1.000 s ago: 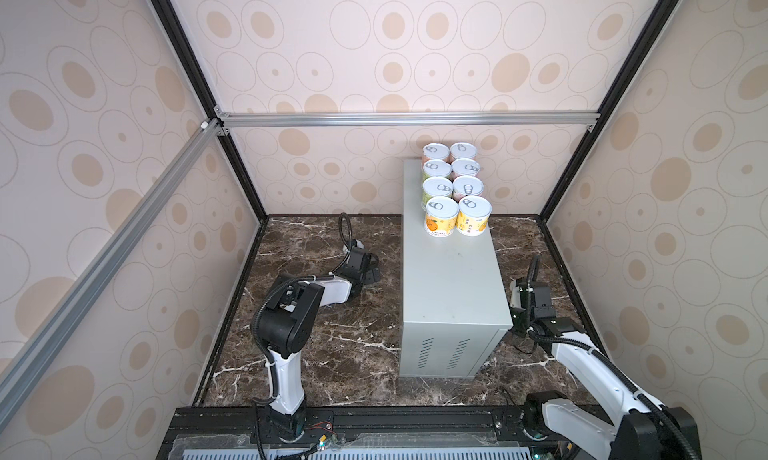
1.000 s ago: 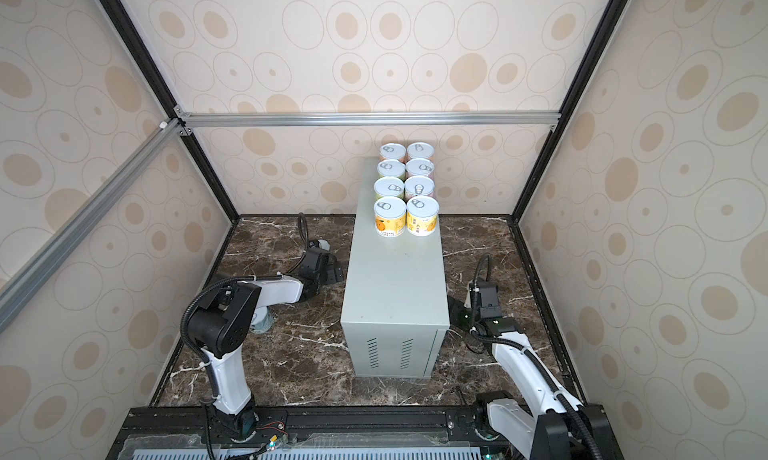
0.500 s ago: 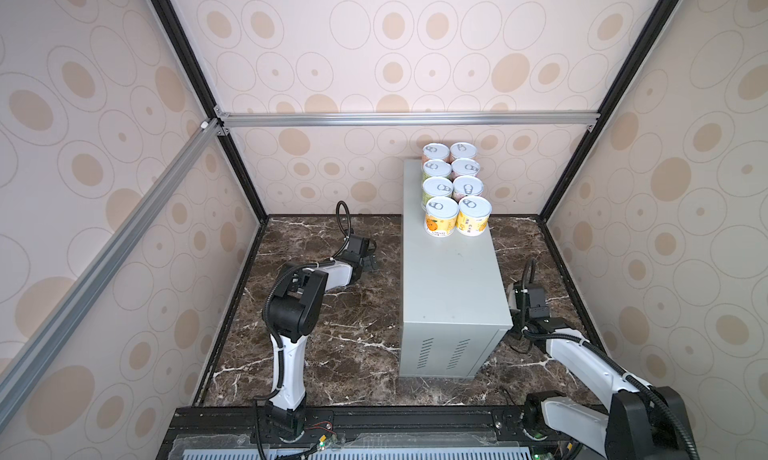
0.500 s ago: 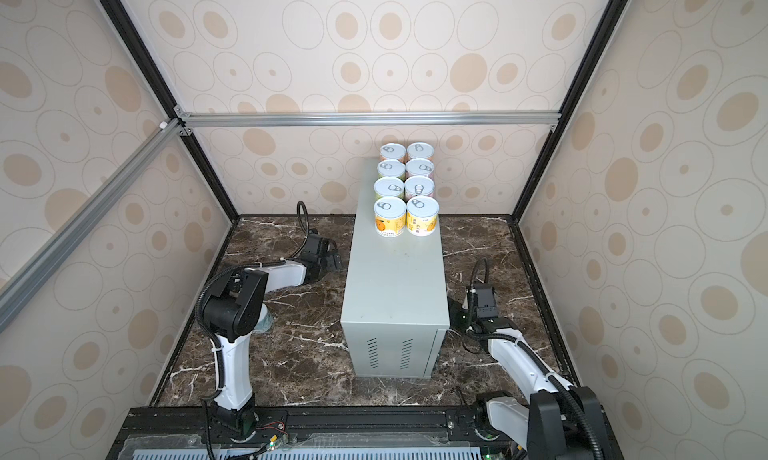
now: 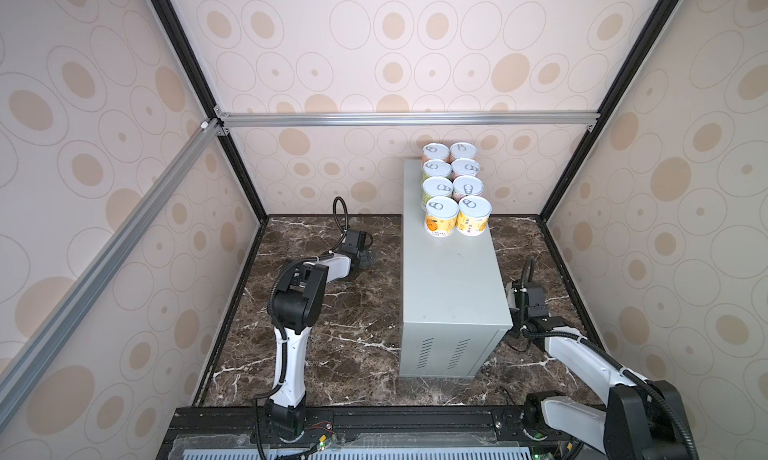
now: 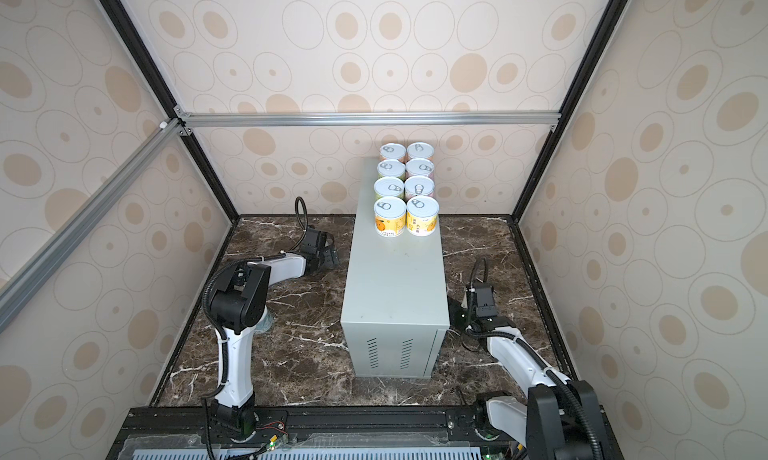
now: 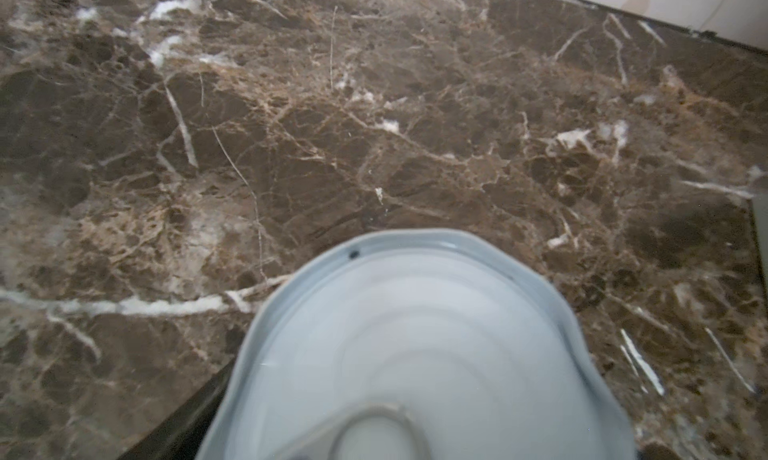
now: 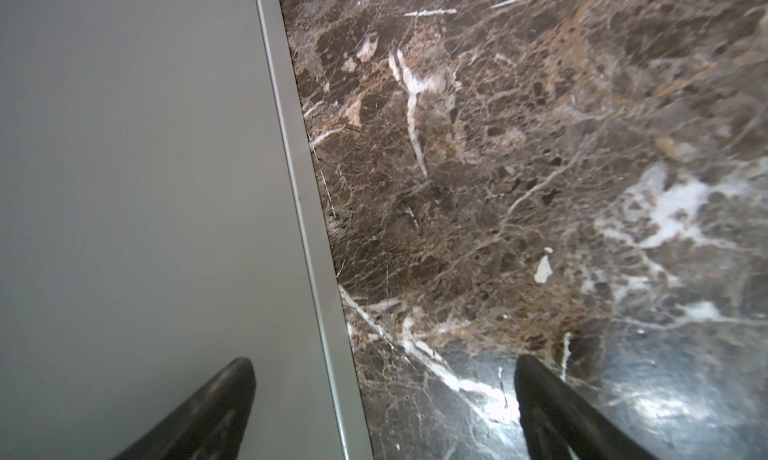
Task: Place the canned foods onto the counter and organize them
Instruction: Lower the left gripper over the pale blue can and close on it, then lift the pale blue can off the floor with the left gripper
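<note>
Scanning from the left: spots a pale shape (image 6: 264, 322) on the floor (image 6: 307, 354) under the left arm's elbow, perhaps a can, too hidden to call. Finds the left gripper (image 5: 366, 257) farther off, low over the floor, just left of the counter (image 5: 449, 283). Cannot tell how wide its jaws stand, nor whether they grip. Shows in the left wrist view only a can (image 7: 419, 354) right under the camera, upright, lid up, blurred. Puts that can left of the counter and well below its top, so judges the coming move as up first, then right over the counter's left edge. Reads the counter's long axis as near to far. Counts eight cans (image 5: 453, 191) upright in two files of four on the far half, touching or nearly so. Leaves the near half bare, with ample room just near of the front pair. Warns of little margin at the right edge, where the right file stands close to it. Finds the right gripper (image 8: 384, 364) low beside the counter's right side toward the near end, jaws spread wide and empty, one finger before the grey side, one over the floor. Makes the left arm by far the nearer to the can.
</note>
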Available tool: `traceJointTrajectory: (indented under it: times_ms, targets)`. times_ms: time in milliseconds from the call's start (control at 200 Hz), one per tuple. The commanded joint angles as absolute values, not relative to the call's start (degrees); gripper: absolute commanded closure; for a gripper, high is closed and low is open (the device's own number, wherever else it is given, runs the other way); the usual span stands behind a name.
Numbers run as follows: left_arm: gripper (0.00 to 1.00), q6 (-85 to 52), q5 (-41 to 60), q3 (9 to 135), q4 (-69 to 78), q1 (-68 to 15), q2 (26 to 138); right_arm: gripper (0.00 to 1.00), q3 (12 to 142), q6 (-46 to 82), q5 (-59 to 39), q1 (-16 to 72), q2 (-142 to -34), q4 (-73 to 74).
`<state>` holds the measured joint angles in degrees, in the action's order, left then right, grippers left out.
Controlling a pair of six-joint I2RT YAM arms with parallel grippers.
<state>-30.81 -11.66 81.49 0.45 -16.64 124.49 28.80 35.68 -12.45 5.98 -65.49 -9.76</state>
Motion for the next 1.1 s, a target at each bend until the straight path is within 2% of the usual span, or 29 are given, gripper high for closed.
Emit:
traceJointTrajectory:
  times_ms: [0,660,1095]
  targets:
    - [0.06,-30.7,-11.4,84.7,-2.8,-16.1,126.3,0.0,28.7,36.3,-13.1,5.8,-65.9,-8.9]
    - [0.16,-28.1,-14.1,89.8,-8.0,-15.9,129.5,0.0,29.1,36.3,-14.0,5.9,-67.6,-8.3]
    - [0.31,-27.6,-16.5,90.2,-10.0,-16.7,129.3,0.0,29.1,36.5,-14.8,5.8,-67.5,-8.1]
